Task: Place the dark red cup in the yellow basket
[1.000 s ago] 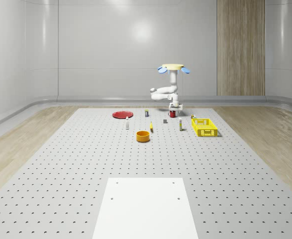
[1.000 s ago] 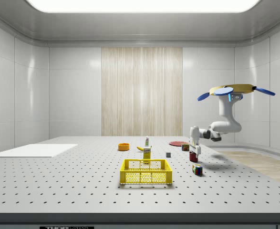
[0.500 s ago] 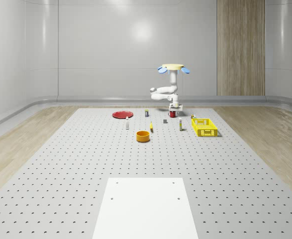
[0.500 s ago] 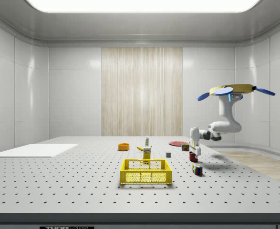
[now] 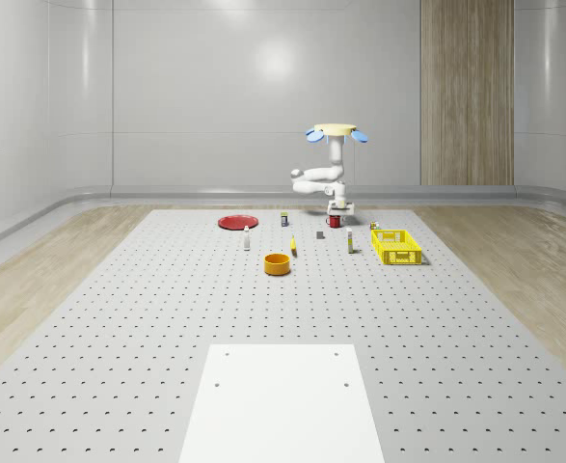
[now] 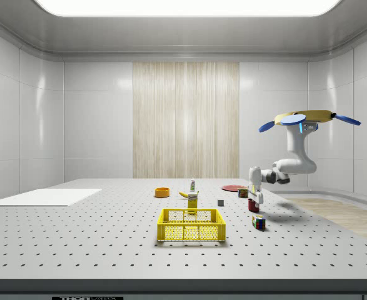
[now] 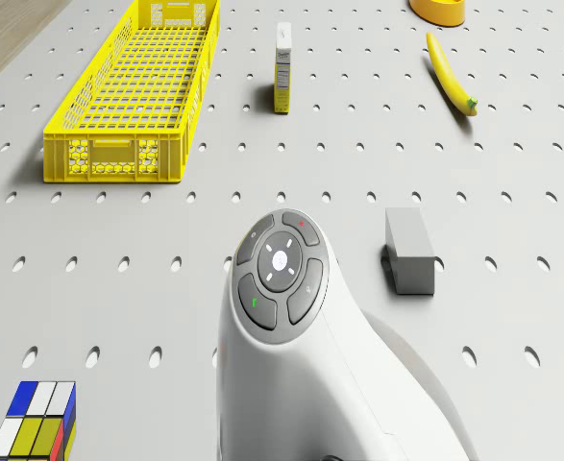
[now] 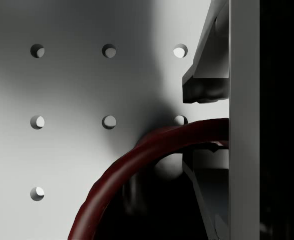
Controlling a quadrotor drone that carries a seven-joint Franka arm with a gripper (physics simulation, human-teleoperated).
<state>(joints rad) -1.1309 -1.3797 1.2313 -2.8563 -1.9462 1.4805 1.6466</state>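
The dark red cup [image 5: 334, 221] stands on the perforated table, toward its far end, left of the yellow basket [image 5: 396, 247] in the whole-scene view. The drone [image 5: 336, 132] hovers above and behind it, its arm bent down to the cup. In the wrist view my gripper [image 8: 207, 124] is still open at the cup [image 8: 136, 155], whose rim is between the two fingers [image 8: 205, 87]. In the side view the gripper [image 6: 255, 197] sits right on top of the cup [image 6: 252, 205], to the right of and beyond the basket [image 6: 191, 225]. The drone view has the basket [image 7: 128, 86] ahead of the arm's wrist [image 7: 282, 279].
Around the cup lie a grey block [image 7: 408, 250], a coloured cube [image 7: 36, 427], a small carton [image 7: 282, 82] and a banana [image 7: 450, 72]. An orange bowl [image 5: 278, 263] and a red plate [image 5: 236, 222] lie further left. A white sheet [image 5: 283, 405] covers the near table.
The fingers have not yet closed onto the cup's rim. Drone, arm and cup stay almost where they were.
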